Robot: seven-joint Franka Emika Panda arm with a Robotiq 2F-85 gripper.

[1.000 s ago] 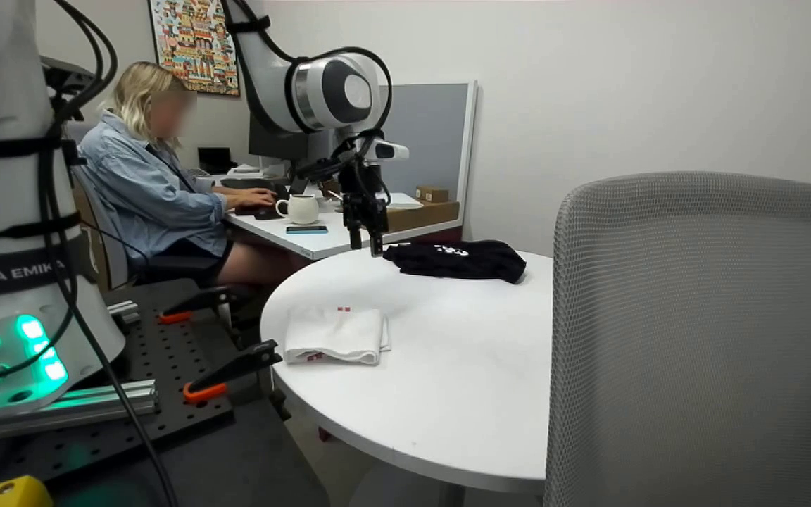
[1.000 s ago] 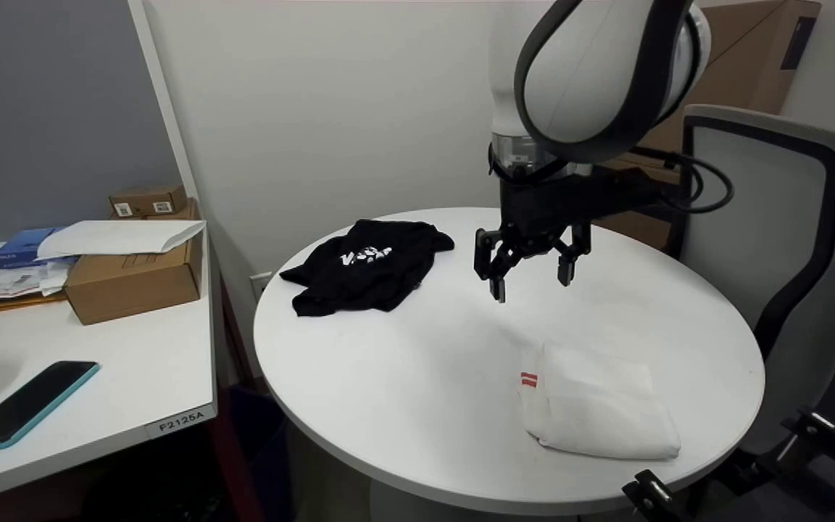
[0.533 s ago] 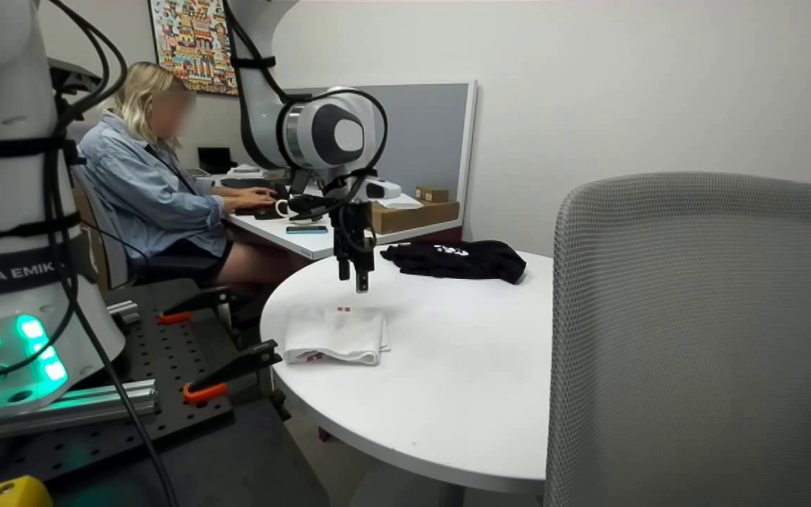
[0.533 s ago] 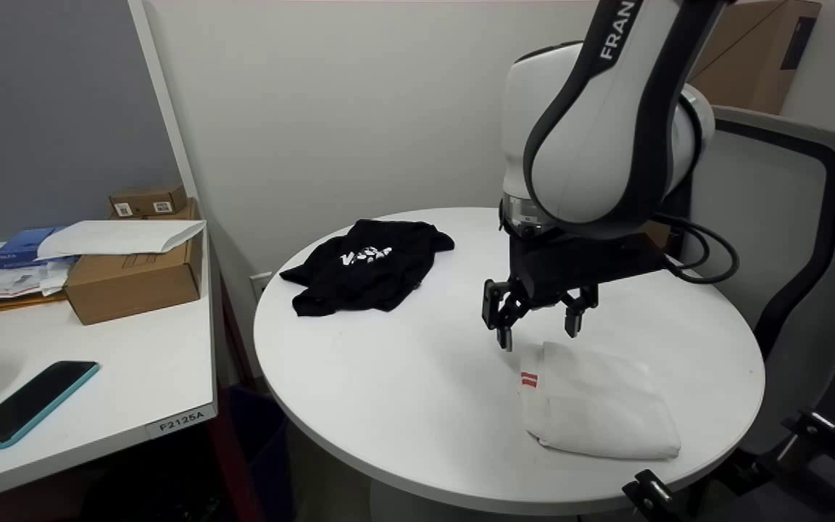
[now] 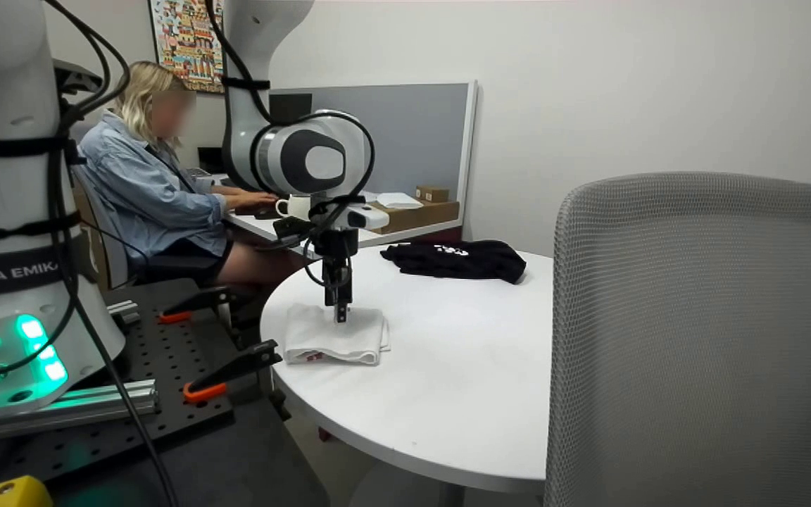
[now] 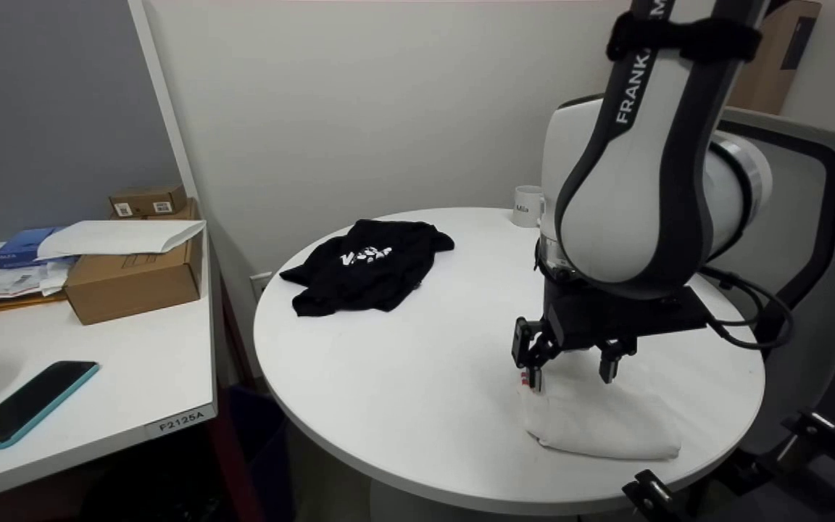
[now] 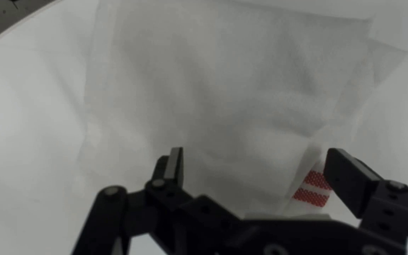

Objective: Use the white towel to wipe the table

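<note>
The white towel (image 5: 353, 341) lies folded flat on the round white table (image 5: 462, 394), near the edge by the robot base. It also shows in an exterior view (image 6: 599, 431) and fills much of the wrist view (image 7: 218, 88). A red double stripe marks one corner. My gripper (image 6: 571, 381) is open, pointing down over the towel's striped end, with nothing between its fingers. In the wrist view, the gripper (image 7: 255, 152) has one finger over the towel and the other beside the red stripe. I cannot tell whether the fingertips touch the cloth.
A black shirt (image 6: 370, 268) lies on the table's far part. A white mug (image 6: 527, 206) stands near the table's back edge. A mesh chair (image 5: 701, 338) stands against the table. Black clamps (image 5: 236, 366) sit by the base. A person (image 5: 152, 176) works at the adjoining desk.
My gripper has moved down and toward the robot base, from above the table to just over the towel, staying open. The white mug behind the arm has come into view. The towel has not moved.
</note>
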